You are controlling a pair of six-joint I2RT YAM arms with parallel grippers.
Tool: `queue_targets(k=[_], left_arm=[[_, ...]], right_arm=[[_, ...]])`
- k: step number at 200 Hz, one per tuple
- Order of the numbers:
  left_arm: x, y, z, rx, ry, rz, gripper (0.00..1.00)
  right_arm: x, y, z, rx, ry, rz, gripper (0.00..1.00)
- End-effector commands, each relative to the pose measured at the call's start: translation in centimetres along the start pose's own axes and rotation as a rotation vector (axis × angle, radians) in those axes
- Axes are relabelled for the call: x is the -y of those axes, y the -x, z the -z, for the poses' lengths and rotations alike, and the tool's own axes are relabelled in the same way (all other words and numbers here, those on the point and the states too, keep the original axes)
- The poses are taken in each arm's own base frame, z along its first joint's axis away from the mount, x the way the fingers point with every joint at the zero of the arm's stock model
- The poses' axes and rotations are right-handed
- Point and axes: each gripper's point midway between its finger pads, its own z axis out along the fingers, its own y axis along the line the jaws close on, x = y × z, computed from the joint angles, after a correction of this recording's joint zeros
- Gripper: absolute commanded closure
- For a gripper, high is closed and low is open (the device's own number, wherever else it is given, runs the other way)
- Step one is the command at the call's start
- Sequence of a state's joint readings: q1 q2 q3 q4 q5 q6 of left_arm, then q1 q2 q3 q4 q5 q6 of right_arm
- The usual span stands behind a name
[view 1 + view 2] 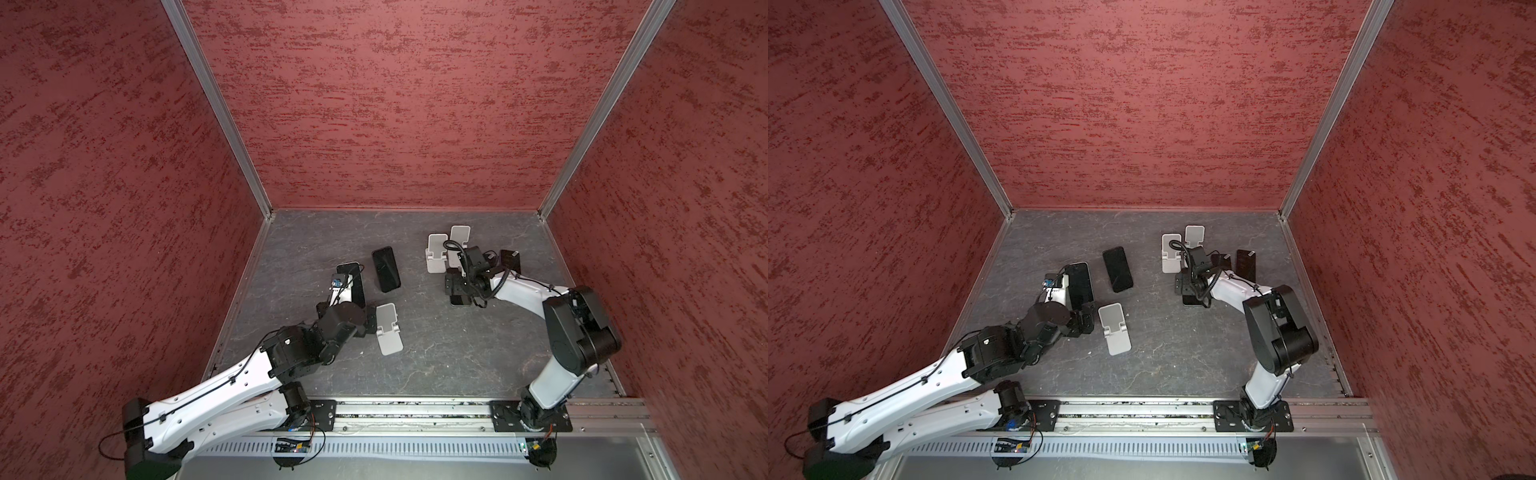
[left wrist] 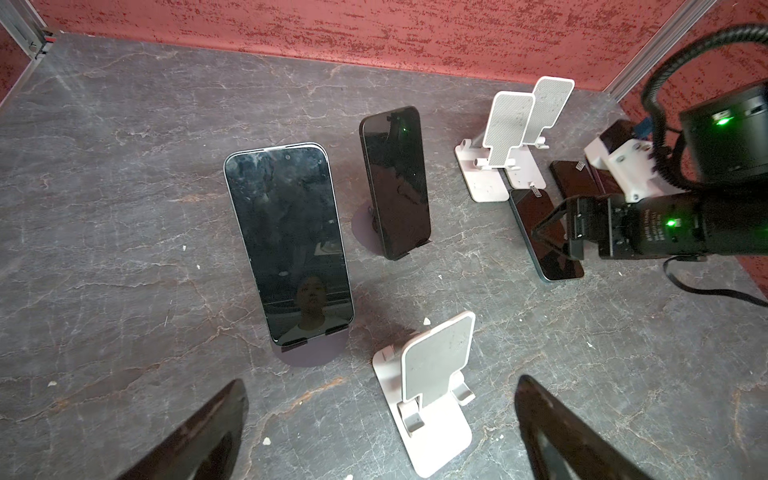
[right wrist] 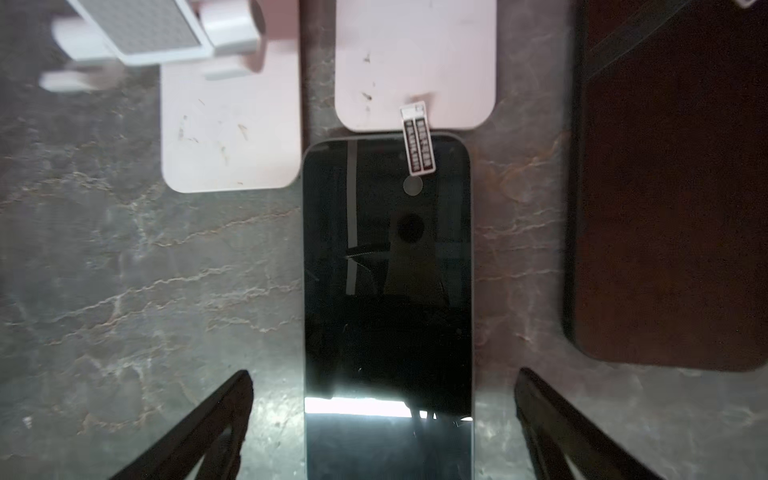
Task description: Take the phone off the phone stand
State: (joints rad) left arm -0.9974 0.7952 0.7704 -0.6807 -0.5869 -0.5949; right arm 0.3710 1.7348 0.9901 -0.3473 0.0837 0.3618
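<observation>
Two dark phones lean upright on dark round-based phone stands: a larger phone [image 2: 286, 241] [image 1: 358, 286] on a stand [image 2: 316, 351], and a smaller phone [image 2: 395, 183] [image 1: 386, 270] farther back. My left gripper [image 2: 382, 432] [image 1: 368, 322] is open, hanging short of the larger phone and above an empty white stand [image 2: 432, 386]. It holds nothing. My right gripper [image 3: 384, 432] [image 1: 455, 291] is open over a phone lying flat [image 3: 386, 291] on the table. Its fingers straddle that phone's near end without touching it.
Two empty white stands [image 1: 436, 253] [image 1: 458, 239] sit behind the flat phone; their bases [image 3: 232, 137] [image 3: 415, 62] show in the right wrist view. Another dark phone [image 3: 673, 208] [image 1: 510, 262] lies flat to the right. Red walls enclose the grey table [image 1: 436, 365].
</observation>
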Motion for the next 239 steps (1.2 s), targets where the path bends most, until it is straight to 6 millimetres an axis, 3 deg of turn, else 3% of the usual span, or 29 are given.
queue_targets(k=[1,64,141,239], left_arm=[[-0.6,-0.2,0.0,0.011,0.018,0.006,0.0],[-0.7,0.1,0.1,0.028,0.009,0.021,0.01],[-0.5,0.1,0.0,0.029,0.001,0.027,0.01],[-0.3,0.1,-0.3,0.032,-0.014,0.024,0.0]], right_arm=[[-0.2,1.8,-0.4,0.046,-0.007,-0.016,0.03],[0.3,0.9,-2.1,0.004,-0.043,-0.009,0.14],[1.0,-0.5,-2.1,-0.031,-0.064,0.006,0.32],[1.8,-2.4,-1.1,-0.071,-0.071,0.013,0.33]])
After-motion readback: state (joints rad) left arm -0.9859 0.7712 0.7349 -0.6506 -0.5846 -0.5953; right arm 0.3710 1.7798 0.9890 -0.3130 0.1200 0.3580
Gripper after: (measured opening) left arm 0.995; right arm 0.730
